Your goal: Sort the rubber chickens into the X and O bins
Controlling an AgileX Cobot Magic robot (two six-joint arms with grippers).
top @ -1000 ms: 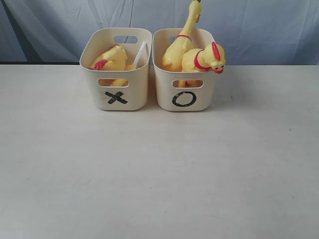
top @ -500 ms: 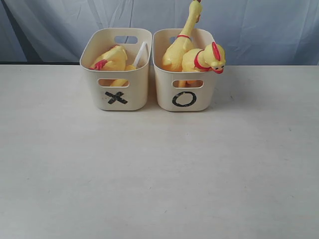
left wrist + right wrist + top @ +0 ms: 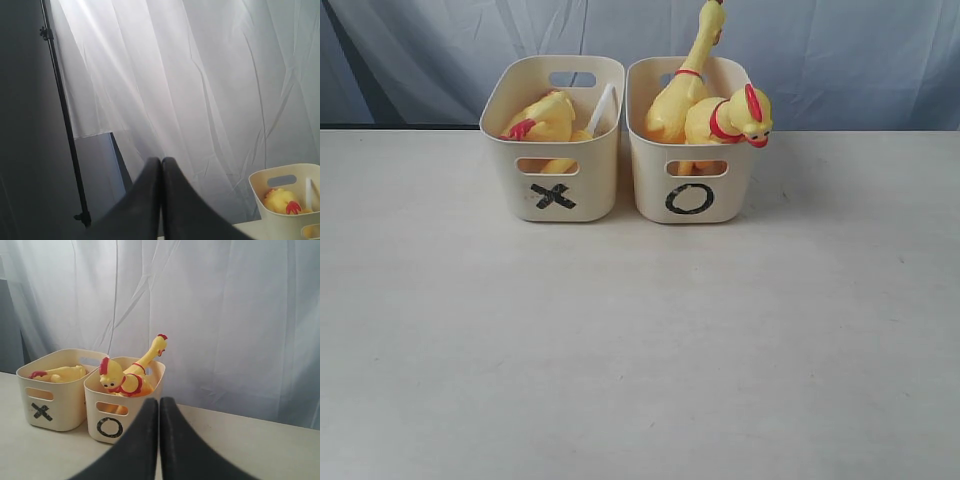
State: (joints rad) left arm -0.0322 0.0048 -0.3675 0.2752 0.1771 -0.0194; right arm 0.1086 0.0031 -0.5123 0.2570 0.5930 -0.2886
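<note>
Sorting looks done: no chicken lies loose on the worktop (image 3: 640, 350). The X bin (image 3: 556, 195) holds at least 1 chicken (image 3: 545, 118) lying low inside, red feet toward the front-left rim, plus a pale white piece (image 3: 603, 108) leaning in its right corner; cannot tell what that is. The O bin (image 3: 690, 195) holds 2: a tall chicken (image 3: 685, 75) with its neck poking high above the rim, and a smaller chicken (image 3: 730, 118) perched at the front-right, head hanging over the rim.

Left claw (image 3: 161, 165) is clenched, fingers pressed together, empty, pulled back off to the side of the X bin. Right claw (image 3: 159, 405) is also clenched and empty, facing both bins from well in front.

Risks, as judgement:
- The smaller chicken overhangs the O bin's rim and looks top-heavy; any knock to the bin could tip it out onto the worktop.
- The tall neck sticks up, so an arm sweeping over the bins could snag it and drag the bin.
- The 2 bins touch or nearly touch, so nudging 1 could shift the other.
</note>
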